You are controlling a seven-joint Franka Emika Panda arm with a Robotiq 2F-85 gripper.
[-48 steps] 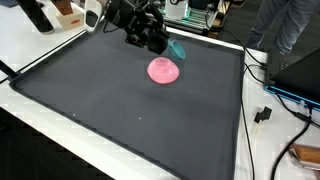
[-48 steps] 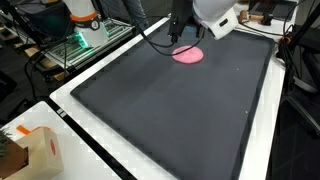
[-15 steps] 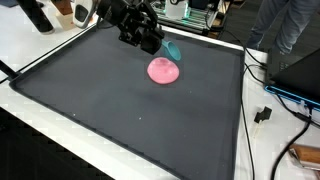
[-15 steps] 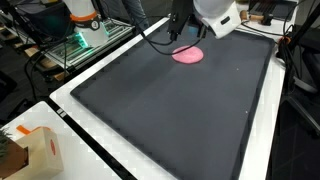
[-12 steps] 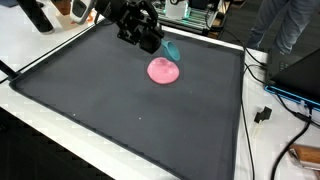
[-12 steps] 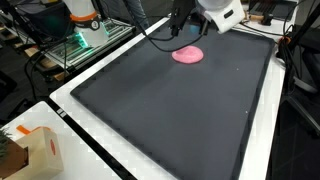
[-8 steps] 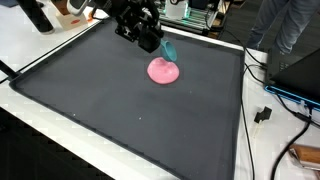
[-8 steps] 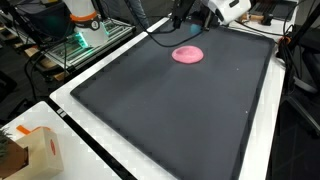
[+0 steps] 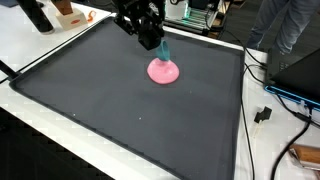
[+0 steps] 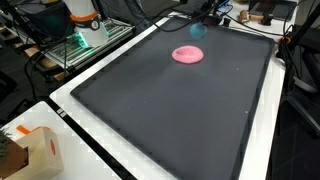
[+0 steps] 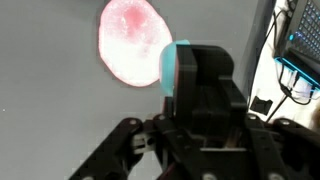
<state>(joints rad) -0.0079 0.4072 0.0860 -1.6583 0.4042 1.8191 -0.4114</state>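
Risen since a moment ago: pincer (image 9: 152, 38) clenched on teal piece (image 9: 163, 48), hanging over pink disc (image 9: 164, 71) lying just below. Close behind pincer, far edge of black mat (image 9: 120, 120); before it, long stretch of mat on white worktop (image 9: 42, 45).

My gripper (image 9: 150, 38) matte black all over, in the wrist view I see a blocky housing, thick rounded fingers (image 11: 207, 75) with smooth dull faces, slim jointed linkage bars on both sides, small pivot pins at joints
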